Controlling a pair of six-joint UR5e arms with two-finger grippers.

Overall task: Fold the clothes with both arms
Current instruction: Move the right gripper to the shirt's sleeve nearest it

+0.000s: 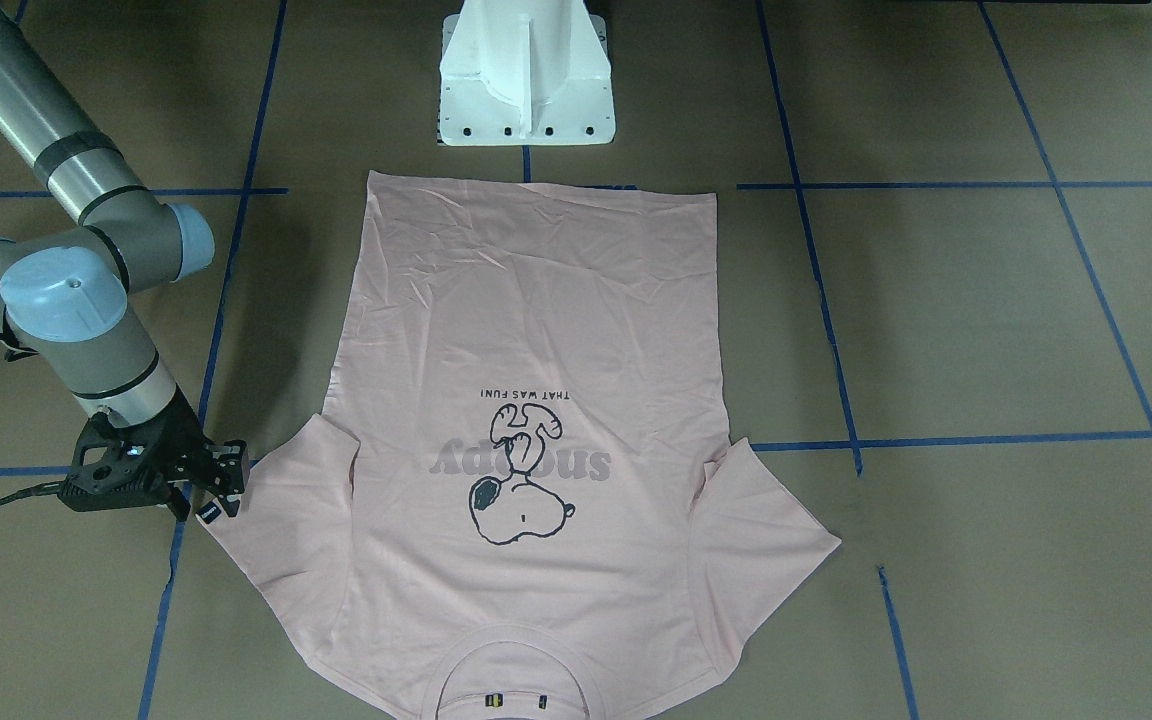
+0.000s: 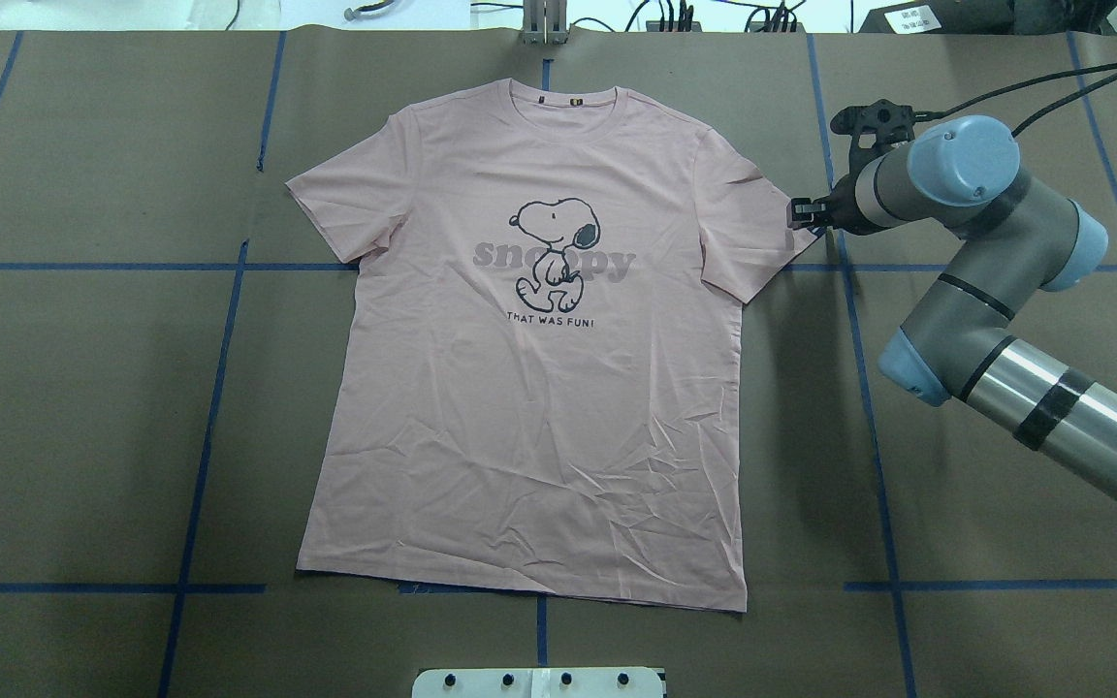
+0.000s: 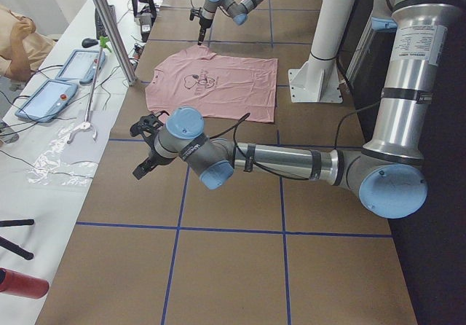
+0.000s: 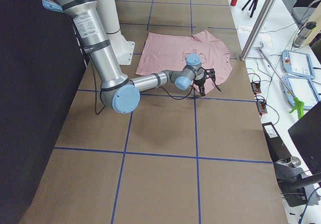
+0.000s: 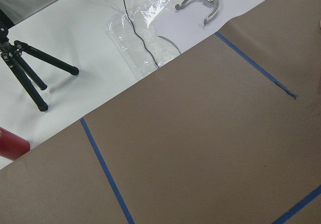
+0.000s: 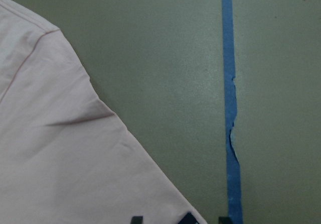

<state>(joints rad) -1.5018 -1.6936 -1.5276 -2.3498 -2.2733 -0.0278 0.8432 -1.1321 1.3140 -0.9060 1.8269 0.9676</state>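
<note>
The pale pink T-shirt [image 2: 529,388] lies flat on the brown table with its front up, showing the dog print [image 2: 554,252], and its collar on the side away from the robot. My right gripper [image 2: 799,213] is low at the outer edge of the shirt's right-hand sleeve [image 2: 748,223], with its fingers apart and nothing held. The front-facing view has the same gripper [image 1: 226,485] beside the sleeve's small dark tag [image 1: 208,515]. The right wrist view looks down on the sleeve hem [image 6: 60,153]. My left gripper [image 3: 143,161] hovers over bare table well away from the shirt; I cannot tell its state.
The white pedestal base [image 1: 526,75] stands behind the shirt's hem. Blue tape lines [image 2: 869,407] cross the brown table. Beyond the table's edge a white bench holds tablets [image 3: 47,99], a black tripod [image 5: 30,78] and a metal tool [image 5: 203,0]. A person [image 3: 18,37] sits there.
</note>
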